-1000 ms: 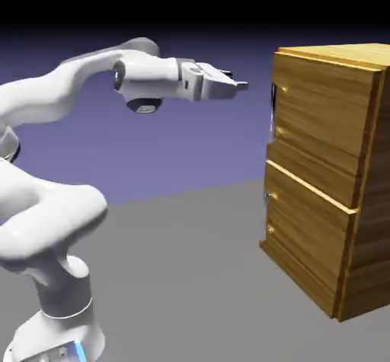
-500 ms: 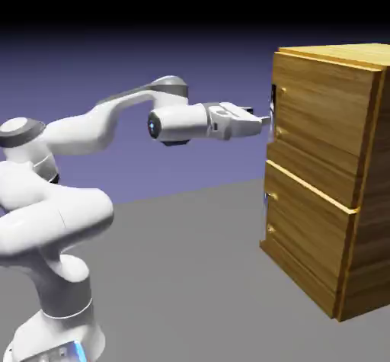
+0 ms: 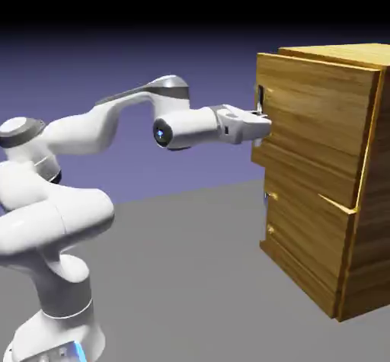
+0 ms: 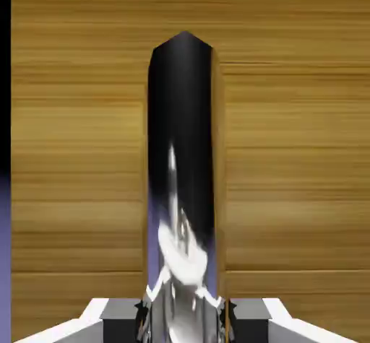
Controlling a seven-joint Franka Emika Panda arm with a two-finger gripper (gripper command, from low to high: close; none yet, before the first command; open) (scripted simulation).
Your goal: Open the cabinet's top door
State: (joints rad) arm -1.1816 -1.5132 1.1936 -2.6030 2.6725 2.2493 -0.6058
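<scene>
The golden-brown wood cabinet (image 3: 370,223) stands at the exterior view's right. Its top door (image 3: 320,116) sits out a little from the cabinet's front, proud of the lower panel (image 3: 305,235). My gripper (image 3: 264,123) reaches level from the left and is shut on the small dark handle (image 3: 260,100) at the door's left edge. In the hand view the dark, glossy handle (image 4: 184,154) rises between the grey fingertips (image 4: 121,318) of my gripper (image 4: 184,321), with the door's wood (image 4: 296,154) filling the picture behind it.
The white arm (image 3: 84,136) stretches from the lower left toward the cabinet. The grey table (image 3: 190,277) runs beneath it up to the cabinet's foot. A strip of blue-violet backdrop (image 4: 4,248) shows at the hand view's left edge.
The hand came in from the left and down to the handle, then shut on it. The top door's front has since moved out to the left.
</scene>
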